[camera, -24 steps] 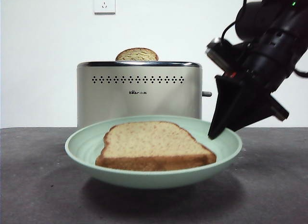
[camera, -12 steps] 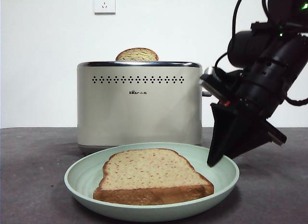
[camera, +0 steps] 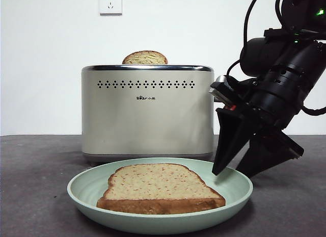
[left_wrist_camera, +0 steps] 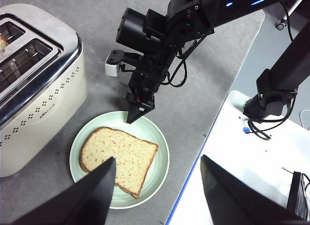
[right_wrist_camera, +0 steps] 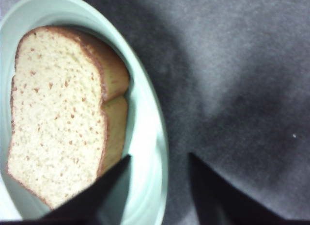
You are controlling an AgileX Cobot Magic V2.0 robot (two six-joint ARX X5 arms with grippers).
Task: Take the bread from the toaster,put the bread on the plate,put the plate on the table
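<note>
The bread (camera: 160,188) lies flat on the mint green plate (camera: 235,190), which rests on the table (camera: 30,196) in front of the toaster (camera: 147,114). My right gripper (camera: 232,170) is at the plate's right rim, open, with one jaw inside the rim and one outside, as the right wrist view (right_wrist_camera: 160,156) shows over the plate (right_wrist_camera: 151,138) and bread (right_wrist_camera: 53,118). My left gripper (left_wrist_camera: 157,159) is open and empty, high above the plate (left_wrist_camera: 162,152), bread (left_wrist_camera: 118,157) and toaster (left_wrist_camera: 34,89).
A second, darker slice (camera: 145,57) stands in the toaster's slot. The table's edge and a white stand (left_wrist_camera: 252,152) lie beyond the plate in the left wrist view. A wall socket (camera: 110,2) is on the white wall behind.
The plate with the bread has come down from the air onto the table. My right gripper came down with it, and its jaws have parted at the rim.
</note>
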